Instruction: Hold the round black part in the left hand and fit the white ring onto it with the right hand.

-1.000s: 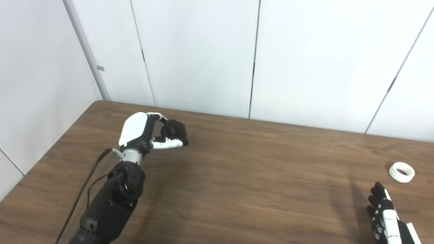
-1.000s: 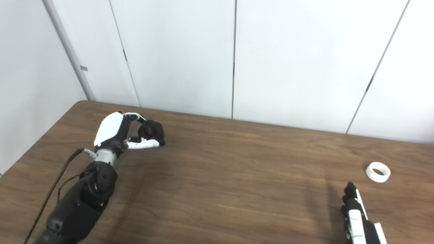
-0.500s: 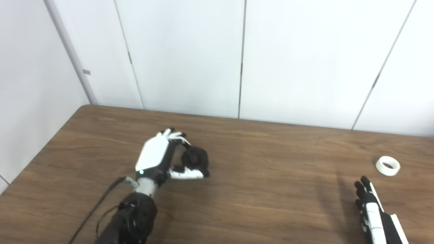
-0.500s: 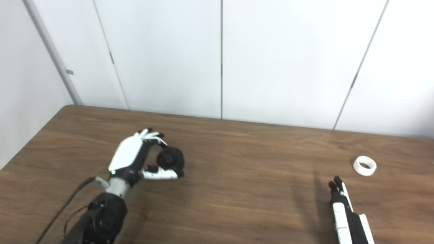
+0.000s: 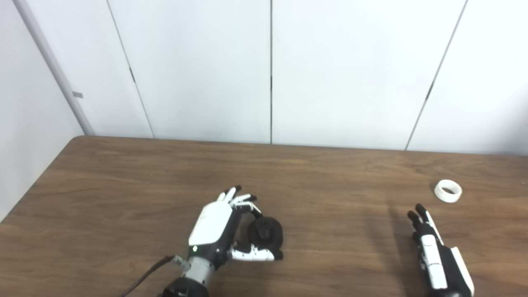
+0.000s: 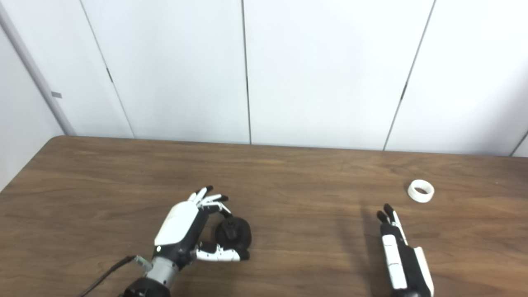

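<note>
Near right edge, white ring (image 5: 448,191)

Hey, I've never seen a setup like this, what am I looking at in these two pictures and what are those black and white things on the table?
Both pictures show one scene, taken by two cameras side by side on a humanoid robot's head, looking down at a brown wooden table in front of white wall panels. The black and white things are the robot's own hands, with fingers and a thumb, on arms reaching in from the bottom edge. The left hand holds a round black part between its fingers and thumb. The right hand is open, fingers stretched forward, holding nothing. Just beyond it, to its right and not touching it, a small white ring lies on the table. Nothing else lies on the table.
</note>
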Tool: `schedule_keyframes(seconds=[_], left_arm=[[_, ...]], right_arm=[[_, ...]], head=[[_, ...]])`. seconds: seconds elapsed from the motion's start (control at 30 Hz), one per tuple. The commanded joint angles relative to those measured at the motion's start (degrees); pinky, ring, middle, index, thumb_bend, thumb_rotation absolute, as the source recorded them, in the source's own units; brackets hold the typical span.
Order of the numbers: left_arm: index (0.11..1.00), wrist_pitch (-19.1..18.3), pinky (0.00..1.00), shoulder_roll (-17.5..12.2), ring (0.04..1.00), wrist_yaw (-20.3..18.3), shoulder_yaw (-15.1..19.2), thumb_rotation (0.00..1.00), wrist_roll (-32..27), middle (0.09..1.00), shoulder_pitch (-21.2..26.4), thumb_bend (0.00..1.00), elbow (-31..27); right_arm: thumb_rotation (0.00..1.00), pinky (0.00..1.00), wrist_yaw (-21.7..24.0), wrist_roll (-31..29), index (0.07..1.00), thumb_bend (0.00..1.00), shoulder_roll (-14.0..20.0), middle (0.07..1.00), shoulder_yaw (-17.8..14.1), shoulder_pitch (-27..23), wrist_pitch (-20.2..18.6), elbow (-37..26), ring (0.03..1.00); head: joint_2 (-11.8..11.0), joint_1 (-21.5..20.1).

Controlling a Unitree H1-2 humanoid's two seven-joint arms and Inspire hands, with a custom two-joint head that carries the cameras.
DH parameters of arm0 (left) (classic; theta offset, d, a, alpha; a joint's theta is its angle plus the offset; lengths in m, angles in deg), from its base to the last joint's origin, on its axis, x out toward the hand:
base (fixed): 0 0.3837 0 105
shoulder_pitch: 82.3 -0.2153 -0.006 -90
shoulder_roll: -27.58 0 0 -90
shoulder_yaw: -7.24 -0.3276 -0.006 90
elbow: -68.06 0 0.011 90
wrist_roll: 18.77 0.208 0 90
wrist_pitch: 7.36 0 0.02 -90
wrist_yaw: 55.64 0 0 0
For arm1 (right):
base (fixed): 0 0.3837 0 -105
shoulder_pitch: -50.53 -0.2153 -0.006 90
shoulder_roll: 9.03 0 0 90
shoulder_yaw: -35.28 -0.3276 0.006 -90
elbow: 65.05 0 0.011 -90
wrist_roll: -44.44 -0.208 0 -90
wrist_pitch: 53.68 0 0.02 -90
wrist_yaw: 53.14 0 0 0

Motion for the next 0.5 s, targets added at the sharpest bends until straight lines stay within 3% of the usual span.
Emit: schedule_keyframes(seconds=[0.0,0.47], left_arm=[[0.483,2.20,1.00,0.25,0.982,0.90,-0.46,0.05,1.91,0.839,0.88,0.52,-1.86],[0.483,5.34,1.00,2.34,0.970,0.78,-4.06,0.05,5.16,0.829,-2.55,0.52,1.63]], right_arm=[[1.00,1.00,0.05,0.23,0.973,0.54,-0.81,0.952,0.62,-1.47,-0.49,-1.67,1.000],[1.00,1.00,-0.93,3.03,0.968,0.57,-2.53,0.939,2.08,-2.34,-4.29,-5.38,0.992]], head=[[0.26,-0.40],[3.79,-5.28]])
